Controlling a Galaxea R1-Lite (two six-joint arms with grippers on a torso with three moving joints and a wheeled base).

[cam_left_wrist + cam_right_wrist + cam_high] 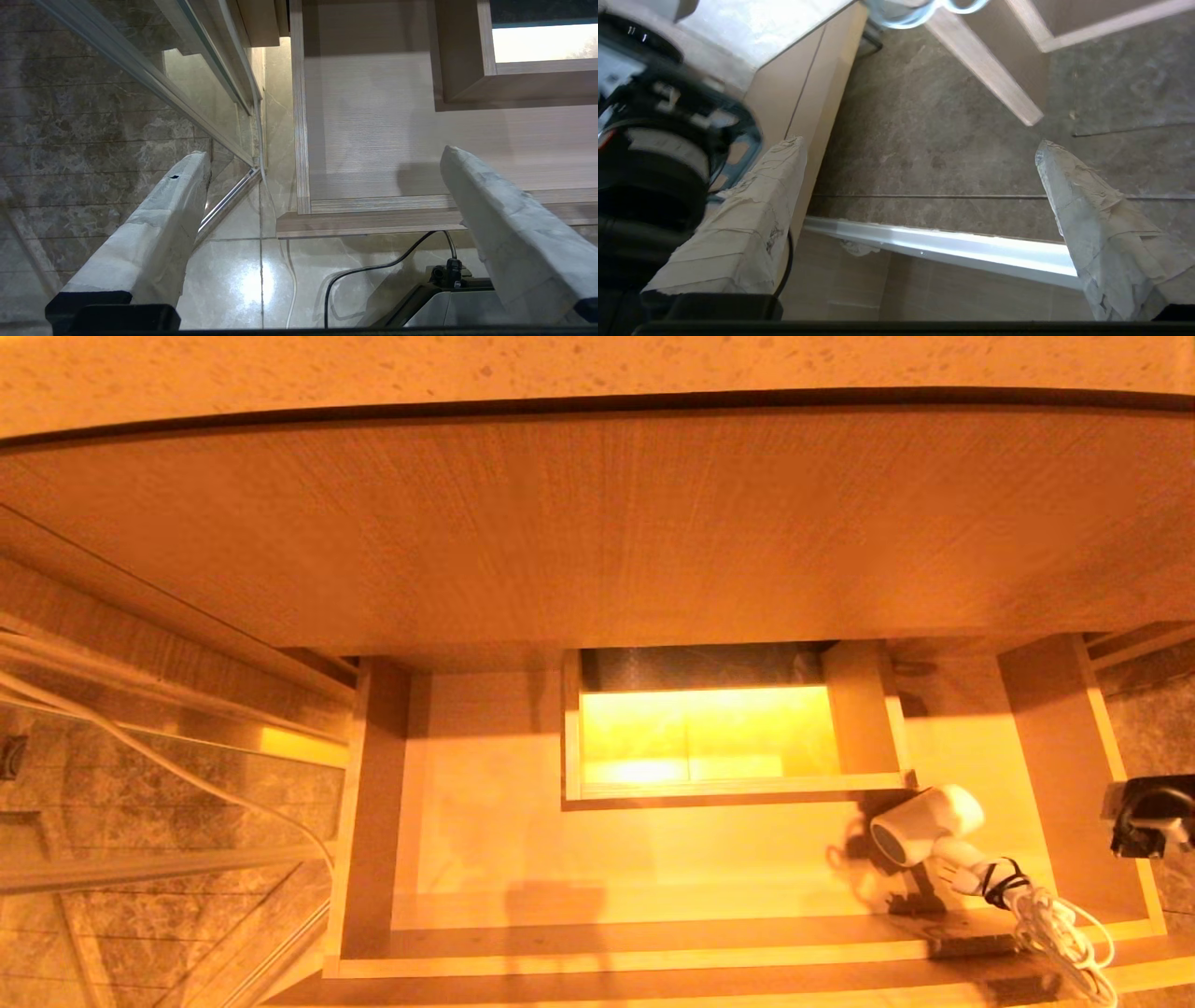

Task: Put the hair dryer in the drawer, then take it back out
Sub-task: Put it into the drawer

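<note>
plainly, the hair dryer [926,826] lies on the drawer [653,859] floor at its right end, just in front of the boxed cut-out [728,728], grille facing left. its bundled cord [1060,919] spills over the drawer's front edge [653,952]. that is the likely trouble: on the lift out, the trailing cord could catch on the edge, or a grip on the smooth round barrel could slip. the right claw [920,186] hangs released over the floor outside the drawer's right side, holding nothing. the left claw [327,186], also spread and empty, hangs by the drawer's left front corner.
</note>
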